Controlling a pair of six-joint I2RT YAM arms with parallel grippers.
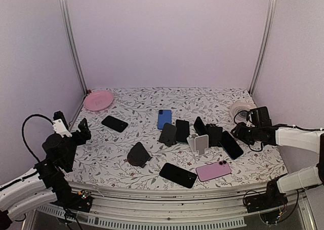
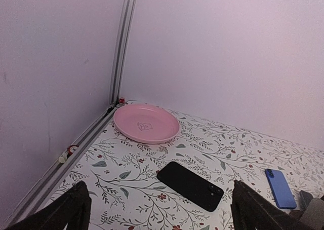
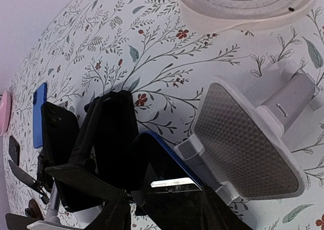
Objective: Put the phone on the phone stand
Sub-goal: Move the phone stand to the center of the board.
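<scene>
Surface: floral-print cloth desk (image 1: 126, 164) inside a pale lilac booth, many phones and stands scattered on it.
Near row: glossy black phone (image 1: 178, 175) and pink phone (image 1: 213, 170) lie flat by the front edge; a black wedge stand (image 1: 138, 154) sits just left of them.
Left gripper (image 1: 81, 131): jaws spread wide, empty, parked at the left edge, well away from the cluster.
Right gripper (image 1: 242, 132): jaws opening, empty, by the dark blue-edged phone (image 3: 169, 182), low beside the white stand with a grey textured pad (image 3: 248, 141).
Task thing: that phone appears to lie free on the desk, not yet resting on the pad.
Step, my read: grip it, carry it over the pad, seat the bottom edge against the lip, lean it back, release slowly.
Risk: neighbouring black stands (image 3: 98, 149) sit close; keep the swing small.
Far: blue phone (image 1: 163, 118), pink round plate (image 1: 98, 100), whitish round bowl (image 1: 241, 108).
Views: right wrist shows lip and pad texture; top shows layout; left wrist shows only plate, black phone (image 2: 190, 185), blue phone.
</scene>
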